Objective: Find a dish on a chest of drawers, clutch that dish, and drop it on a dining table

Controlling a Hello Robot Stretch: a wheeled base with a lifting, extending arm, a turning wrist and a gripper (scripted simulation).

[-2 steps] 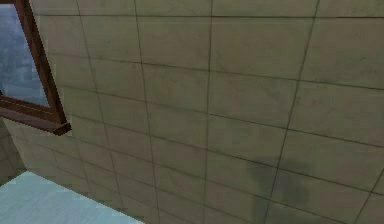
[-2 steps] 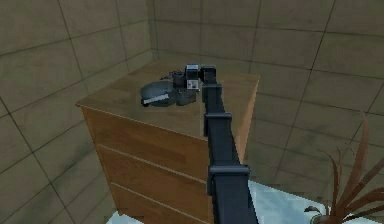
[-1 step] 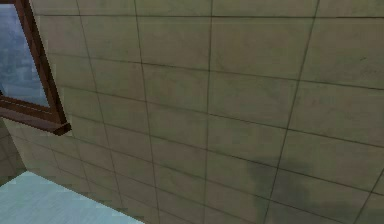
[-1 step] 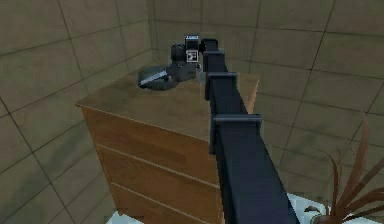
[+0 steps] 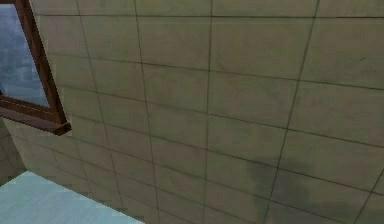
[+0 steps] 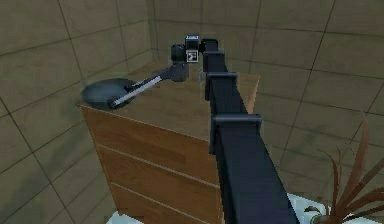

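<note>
Dark arm (image 6: 235,130) rising from the arm side view's bottom edge, wooden chest of drawers (image 6: 140,150) at centre left, gripper (image 6: 128,95) at grey dish (image 6: 98,92) lying on its top's left end, whether anything is grasped cannot be told, tiled wall (image 6: 300,40) behind.

Home: tiled walls (image 5: 230,100), window (image 5: 15,55), chest of drawers (image 6: 140,160).
</note>
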